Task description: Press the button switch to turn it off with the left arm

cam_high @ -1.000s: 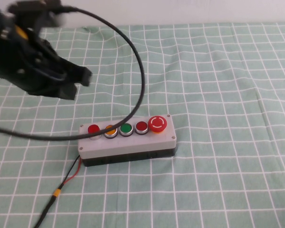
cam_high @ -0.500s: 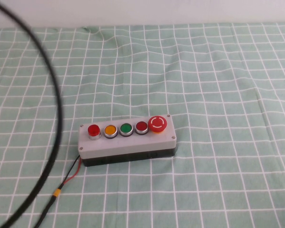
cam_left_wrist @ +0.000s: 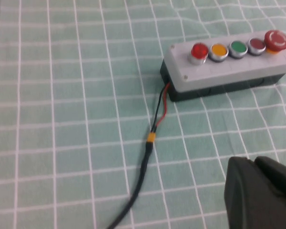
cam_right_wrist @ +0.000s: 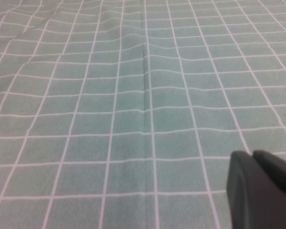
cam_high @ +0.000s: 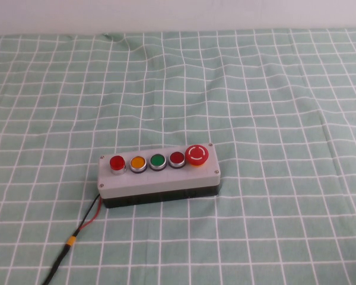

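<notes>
Button switch sits at left end of grey box, unlit-looking. Left gripper high above the table, away from the box, fingers seemingly together, holding nothing; right gripper over bare cloth, same. Risk: hitting orange button just beside it. Pale wall behind.

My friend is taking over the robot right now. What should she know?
Left gripper: off the box, out of the high view; its wrist camera sees the box from a distance. Fingers look shut, holding nothing.
Right gripper: parked over bare green cloth, fingers look shut.
The button switch is the bright red one at the robot's-left end of the grey box, next to the orange button.
Done: it does not look lit, so it may already be off.
Left: check that, and press it again if not.
</notes>
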{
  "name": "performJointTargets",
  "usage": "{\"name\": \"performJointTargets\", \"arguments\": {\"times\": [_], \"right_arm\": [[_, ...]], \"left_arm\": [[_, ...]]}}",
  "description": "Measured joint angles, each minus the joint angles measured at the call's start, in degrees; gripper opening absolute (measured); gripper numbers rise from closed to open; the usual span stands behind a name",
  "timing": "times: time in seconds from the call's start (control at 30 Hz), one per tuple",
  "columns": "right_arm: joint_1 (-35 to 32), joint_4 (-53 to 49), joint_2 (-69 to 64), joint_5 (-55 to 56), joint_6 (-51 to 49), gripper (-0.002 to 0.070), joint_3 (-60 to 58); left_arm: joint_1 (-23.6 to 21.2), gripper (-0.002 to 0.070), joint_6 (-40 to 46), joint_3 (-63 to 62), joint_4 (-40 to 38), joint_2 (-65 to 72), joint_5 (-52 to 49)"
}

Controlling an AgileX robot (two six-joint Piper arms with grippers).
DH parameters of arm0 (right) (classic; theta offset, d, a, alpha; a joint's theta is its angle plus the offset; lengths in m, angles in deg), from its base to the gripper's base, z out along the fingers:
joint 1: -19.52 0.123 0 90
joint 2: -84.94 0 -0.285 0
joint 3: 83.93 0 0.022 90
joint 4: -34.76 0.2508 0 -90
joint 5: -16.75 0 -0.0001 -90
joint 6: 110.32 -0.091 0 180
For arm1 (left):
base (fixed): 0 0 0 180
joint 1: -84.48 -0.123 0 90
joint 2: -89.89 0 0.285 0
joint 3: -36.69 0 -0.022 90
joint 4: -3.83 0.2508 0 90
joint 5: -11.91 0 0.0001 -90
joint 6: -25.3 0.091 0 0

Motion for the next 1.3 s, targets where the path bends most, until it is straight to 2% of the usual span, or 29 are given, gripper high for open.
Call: {"name": "performJointTargets", "arguments": {"times": [0.4, 0.57, 0.8, 1.03, 1.3], "right_arm": [[0.0, 0.0, 0.0, 0.0, 0.0, -0.0018, 0.0], [0.0, 0.0, 0.0, 0.0, 0.0, -0.0018, 0.0], [0.0, 0.0, 0.0, 0.0, 0.0, -0.0018, 0.0], [0.0, 0.0, 0.0, 0.0, 0.0, -0.0018, 0.0], [0.0, 0.0, 0.0, 0.0, 0.0, -0.0018, 0.0]], "left_arm": [[0.0, -0.0002, -3.5, 7.0, 0.7, -2.1, -0.2], [0.0, -0.0002, -3.6, 7.0, 4.0, -2.1, 1.9], [0.0, -0.0002, -3.8, 9.1, 8.7, -2.1, 21.9], [0.0, -0.0002, -3.6, 20.9, 12.5, -2.2, 44.9], [0.0, -0.0002, -0.8, 38.8, 11.3, -11.1, 55.6]]}}
